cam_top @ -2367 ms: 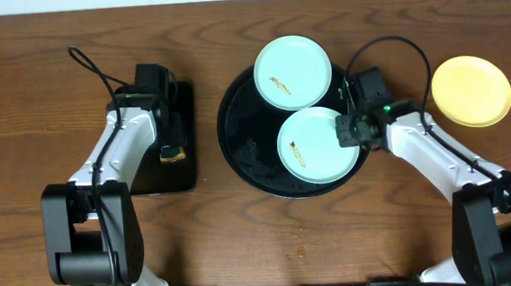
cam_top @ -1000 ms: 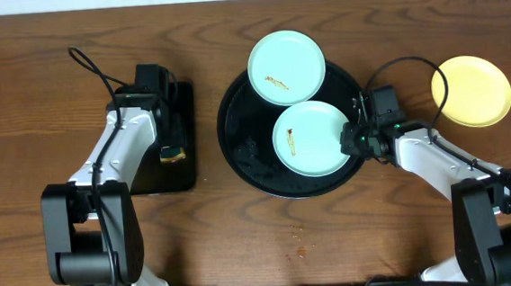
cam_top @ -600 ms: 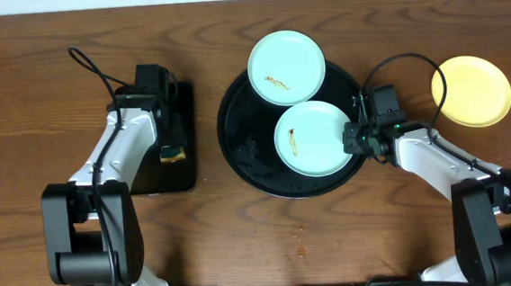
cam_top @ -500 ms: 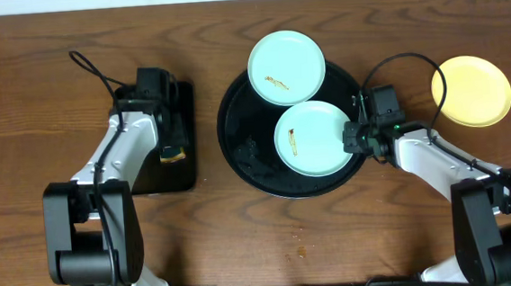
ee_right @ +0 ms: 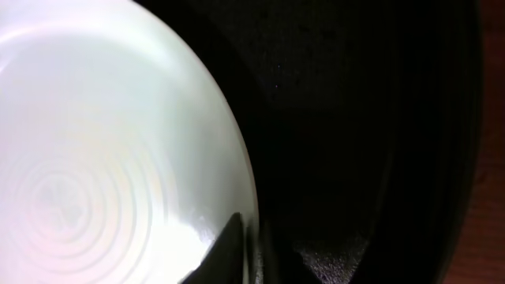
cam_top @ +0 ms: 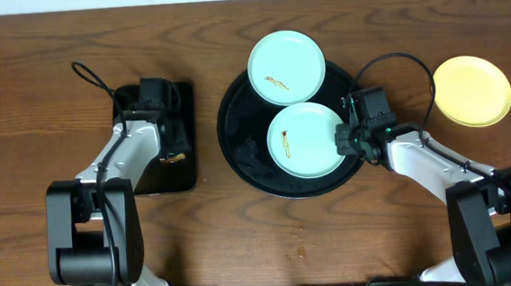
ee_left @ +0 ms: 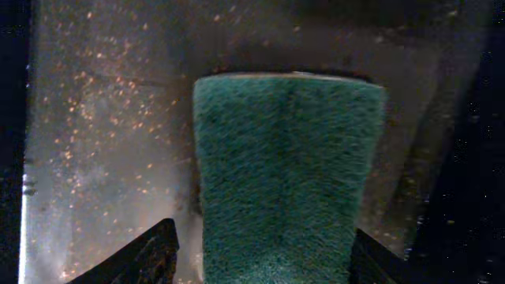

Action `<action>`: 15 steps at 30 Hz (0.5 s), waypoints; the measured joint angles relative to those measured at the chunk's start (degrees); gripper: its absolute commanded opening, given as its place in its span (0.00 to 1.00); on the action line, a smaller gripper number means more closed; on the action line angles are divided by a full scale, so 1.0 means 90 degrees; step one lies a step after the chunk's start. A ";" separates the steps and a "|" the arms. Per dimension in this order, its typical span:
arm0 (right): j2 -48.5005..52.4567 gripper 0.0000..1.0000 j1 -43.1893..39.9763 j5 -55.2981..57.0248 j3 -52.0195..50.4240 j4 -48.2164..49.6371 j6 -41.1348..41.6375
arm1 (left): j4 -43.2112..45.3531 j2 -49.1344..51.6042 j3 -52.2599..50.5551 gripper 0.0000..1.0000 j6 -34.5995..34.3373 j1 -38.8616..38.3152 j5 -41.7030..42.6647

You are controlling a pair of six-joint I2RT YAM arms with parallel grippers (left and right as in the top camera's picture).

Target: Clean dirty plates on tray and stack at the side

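the right gripper (cam_top: pixel 344 140) is clenched on the rim of the lower mint plate (cam_top: pixel 302 141), which lies smeared inside the round black tray (cam_top: pixel 238 158); the left gripper (ee_left: pixel 262 243) hangs released astride the green sponge (ee_left: pixel 284 158). to do this step well, the pinch should probably be shallow and firm, steadying the plate flat, while the left jaws close squarely across the sponge's width before lifting.

there were three small round glossy plates in all: two pale mint-blue plates (cam_top: pixel 287 66) (cam_top: pixel 304 140) and one pale yellow plate (cam_top: pixel 472 90). there was one large round black glossy tray (cam_top: pixel 241 135), one smaller rectangular black tray (cam_top: pixel 172 176), one green scouring sponge (ee_left: pixel 284 173), and two white-and-black robot arms (cam_top: pixel 125 152) (cam_top: pixel 428 153).
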 measured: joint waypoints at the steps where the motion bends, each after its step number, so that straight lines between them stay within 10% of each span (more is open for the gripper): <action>1: 0.0000 0.20 0.0000 0.0000 -0.0002 0.0000 -0.0022 | 0.0002 0.0000 -0.0017 0.63 0.0000 0.0000 -0.0029; 15: 0.0000 0.20 0.0000 0.0000 -0.0095 0.0165 -0.0053 | 0.0352 0.0085 -0.0068 0.63 0.0000 0.0000 -0.0097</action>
